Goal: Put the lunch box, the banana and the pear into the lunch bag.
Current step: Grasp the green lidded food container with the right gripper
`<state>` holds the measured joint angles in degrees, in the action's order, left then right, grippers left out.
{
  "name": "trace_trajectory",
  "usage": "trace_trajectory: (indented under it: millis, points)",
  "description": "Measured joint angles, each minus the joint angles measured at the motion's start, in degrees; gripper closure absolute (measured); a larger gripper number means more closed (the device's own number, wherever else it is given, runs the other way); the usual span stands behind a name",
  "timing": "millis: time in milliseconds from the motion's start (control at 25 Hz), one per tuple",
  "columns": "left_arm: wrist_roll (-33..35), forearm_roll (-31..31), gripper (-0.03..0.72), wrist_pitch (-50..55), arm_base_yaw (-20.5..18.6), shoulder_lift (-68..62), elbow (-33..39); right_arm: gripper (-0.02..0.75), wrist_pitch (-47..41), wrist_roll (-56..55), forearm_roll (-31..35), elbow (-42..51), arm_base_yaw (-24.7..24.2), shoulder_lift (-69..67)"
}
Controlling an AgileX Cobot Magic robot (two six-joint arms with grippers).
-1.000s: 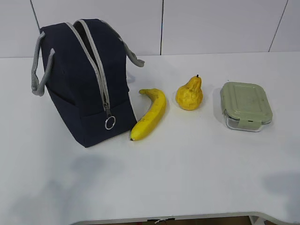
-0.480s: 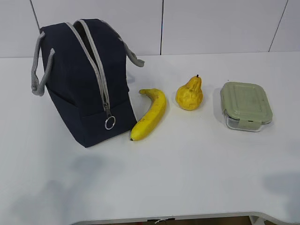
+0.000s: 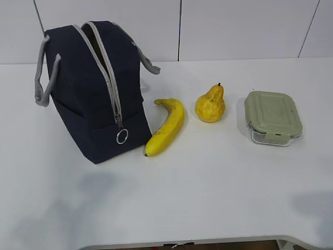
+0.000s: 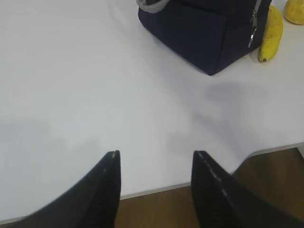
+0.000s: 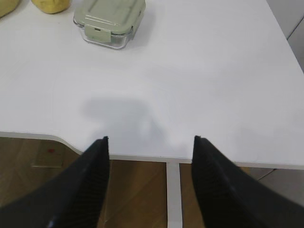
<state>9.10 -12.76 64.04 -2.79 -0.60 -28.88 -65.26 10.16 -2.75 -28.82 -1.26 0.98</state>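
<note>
The navy lunch bag (image 3: pixel 93 94) stands at the left of the white table, its grey zipper running down the near end to a ring pull (image 3: pixel 122 136). Right of it lie the banana (image 3: pixel 167 126), the upright pear (image 3: pixel 210 104) and the lunch box (image 3: pixel 273 117) with its sage-green lid. No arm shows in the exterior view. My left gripper (image 4: pixel 156 154) hangs open and empty above the table's front edge, well short of the lunch bag (image 4: pixel 204 33). My right gripper (image 5: pixel 150 139) is open and empty too, back from the lunch box (image 5: pixel 110 20).
The white table's front edge (image 4: pixel 156 189) runs just under both grippers, with brown floor below it. A white wall (image 3: pixel 234 28) rises behind the table. A table leg (image 5: pixel 174 194) shows under the right gripper.
</note>
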Motion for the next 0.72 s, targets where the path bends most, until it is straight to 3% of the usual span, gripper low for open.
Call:
trace_trajectory:
  millis: [360,720]
  points:
    - [0.0,0.0,0.341,0.0,0.0,0.0,0.0,0.275,0.2,-0.6,0.0,0.0,0.0,-0.3]
    - [0.0,0.0,0.341,0.0,0.0,0.0,0.0,0.275,3.9,-4.8,0.3,-2.4,0.0,-11.8]
